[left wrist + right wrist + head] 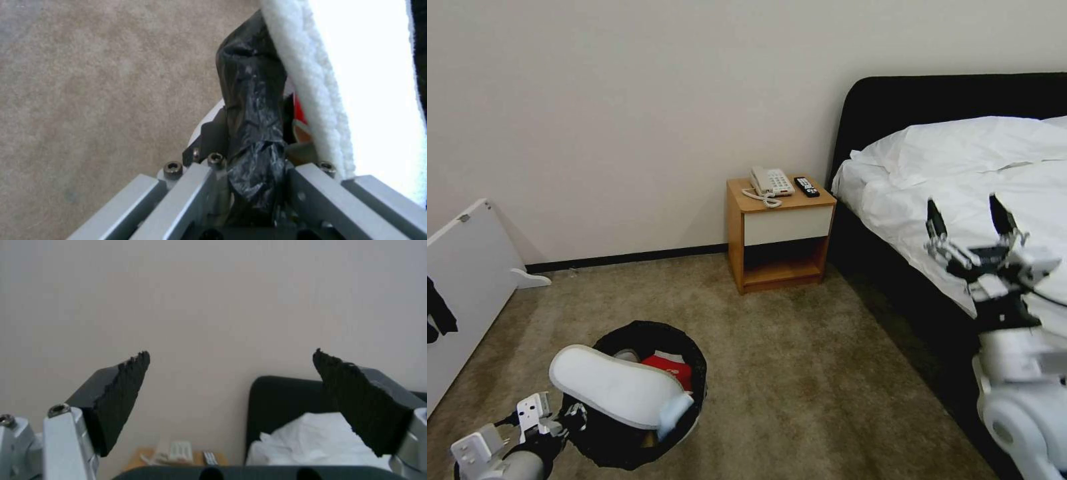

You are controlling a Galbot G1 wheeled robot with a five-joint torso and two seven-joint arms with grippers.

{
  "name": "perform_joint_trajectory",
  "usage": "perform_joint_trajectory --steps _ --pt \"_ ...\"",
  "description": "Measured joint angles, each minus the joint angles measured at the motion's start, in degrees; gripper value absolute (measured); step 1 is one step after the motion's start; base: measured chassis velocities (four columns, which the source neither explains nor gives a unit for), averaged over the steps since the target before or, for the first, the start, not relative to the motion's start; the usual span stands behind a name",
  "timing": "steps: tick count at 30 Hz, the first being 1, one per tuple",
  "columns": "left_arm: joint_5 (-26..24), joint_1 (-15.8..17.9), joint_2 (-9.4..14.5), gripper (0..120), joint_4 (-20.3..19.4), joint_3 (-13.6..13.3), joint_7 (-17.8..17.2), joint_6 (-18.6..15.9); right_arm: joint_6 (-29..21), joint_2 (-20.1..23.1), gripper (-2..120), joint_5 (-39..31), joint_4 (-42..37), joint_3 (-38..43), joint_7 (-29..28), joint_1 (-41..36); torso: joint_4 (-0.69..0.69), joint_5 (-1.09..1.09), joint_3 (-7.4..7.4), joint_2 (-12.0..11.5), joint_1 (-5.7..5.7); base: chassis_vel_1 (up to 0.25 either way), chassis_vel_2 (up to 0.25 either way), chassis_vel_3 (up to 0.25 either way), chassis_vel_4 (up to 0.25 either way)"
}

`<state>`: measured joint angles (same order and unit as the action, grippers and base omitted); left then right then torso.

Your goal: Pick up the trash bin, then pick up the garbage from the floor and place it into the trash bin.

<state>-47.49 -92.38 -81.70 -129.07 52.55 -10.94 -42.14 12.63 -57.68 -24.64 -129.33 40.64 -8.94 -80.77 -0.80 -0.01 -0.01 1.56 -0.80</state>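
Observation:
The trash bin (650, 331), lined with a black bag, hangs low at my left over the carpet floor (800, 360). My left gripper (564, 417) is shut on its near rim; in the left wrist view the left gripper (256, 166) clamps the crumpled black bag of the trash bin (253, 110). A white slipper (614, 387) lies across the bin's mouth, with a red packet (670, 367) inside beneath it. The slipper (365, 83) runs over the opening. My right gripper (964, 201) is raised in front of the bed, open and empty, its dark pads (120, 393) wide apart.
A wooden nightstand (780, 230) with a phone (772, 181) and a remote (807, 187) stands against the wall. The bed (960, 173) with white bedding lies along the right. A white board (467, 280) leans at the left. Open carpet lies between the bin and the bed.

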Motion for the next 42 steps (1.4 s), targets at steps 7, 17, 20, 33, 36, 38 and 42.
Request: perform_joint_trajectory --steps 7,17,20,33,36,38,42 --pt "2.16 0.01 -0.56 1 -0.22 -0.66 1.20 0.00 -1.97 -5.14 95 10.72 0.52 -2.87 -2.39 -4.01 0.01 0.00 0.00 0.00 0.00 0.000 0.000 0.000 0.000" --pt "4.58 -0.21 -1.45 1 -1.23 -1.25 2.47 0.00 -0.32 -11.92 100 16.69 2.81 -4.61 -3.32 -6.72 0.01 0.00 0.01 0.00 0.00 0.000 0.000 0.000 0.000" --pt "4.75 -0.20 -1.61 1 -1.43 -1.32 2.64 0.00 -0.34 -13.31 100 17.73 3.47 -4.79 -3.84 -7.01 0.01 0.00 0.01 0.00 0.00 0.000 0.000 0.000 0.000" --pt "7.97 -0.40 -2.16 1 -1.89 -0.63 5.11 0.00 -1.25 -14.19 100 17.72 4.40 -4.43 -5.06 -7.37 0.01 0.01 0.01 0.00 -0.01 0.000 0.000 0.000 0.000" --pt "8.12 -0.49 -1.96 1 -2.44 -0.14 5.64 0.04 -1.59 -14.14 100 17.39 4.40 -4.71 -5.26 -7.33 0.01 0.01 0.01 0.00 -0.01 0.000 0.000 0.000 0.000" --pt "7.96 -0.49 -1.88 1 -2.72 0.07 5.64 0.04 -1.72 -14.12 100 17.26 4.40 -4.83 -5.34 -7.27 0.01 0.01 0.01 0.00 -0.01 0.000 0.000 0.000 0.000" --pt "7.02 -0.49 -1.55 1 -3.31 0.49 5.24 0.01 -2.18 -13.96 100 16.83 4.42 -4.90 -5.56 -7.02 0.01 0.01 0.01 0.00 -0.01 0.000 0.000 0.000 0.000"
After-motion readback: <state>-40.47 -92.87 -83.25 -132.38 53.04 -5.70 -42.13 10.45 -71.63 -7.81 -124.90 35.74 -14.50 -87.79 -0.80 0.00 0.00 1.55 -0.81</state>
